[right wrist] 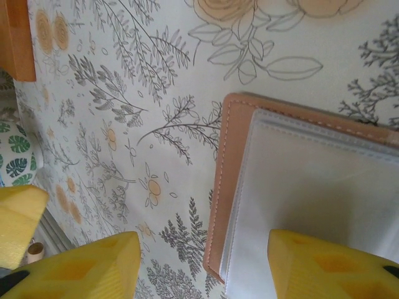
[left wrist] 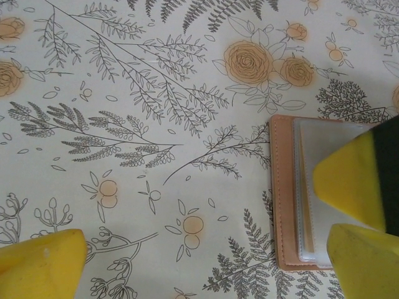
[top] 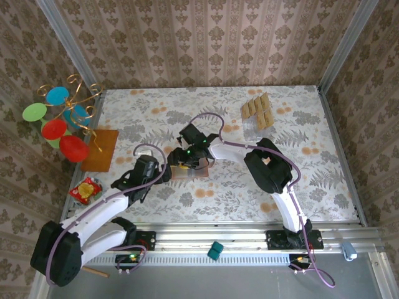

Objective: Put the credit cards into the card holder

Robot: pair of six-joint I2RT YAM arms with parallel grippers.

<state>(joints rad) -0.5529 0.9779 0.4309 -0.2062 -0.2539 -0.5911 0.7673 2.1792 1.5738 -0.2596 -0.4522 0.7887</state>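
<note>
The card holder (top: 189, 170) lies open on the floral tablecloth at the middle, its salmon-brown edge (left wrist: 283, 187) framing a grey lining (right wrist: 312, 187). Several tan credit cards (top: 257, 111) sit in rows at the back right, close behind the right forearm. My left gripper (left wrist: 202, 268) is open wide at the holder's left side, with one fingertip (left wrist: 365, 261) over the holder's corner and the other over bare cloth. My right gripper (right wrist: 206, 274) is open across the holder's left edge. One of its fingers (right wrist: 330, 268) is over the lining, and nothing is between the jaws.
An orange-brown mat (top: 101, 149) and a wire stand with coloured discs (top: 62, 121) occupy the left side. A small snack packet (top: 87, 190) lies at the front left. A teal block (top: 215, 250) rests on the front rail. Patterned walls enclose the table.
</note>
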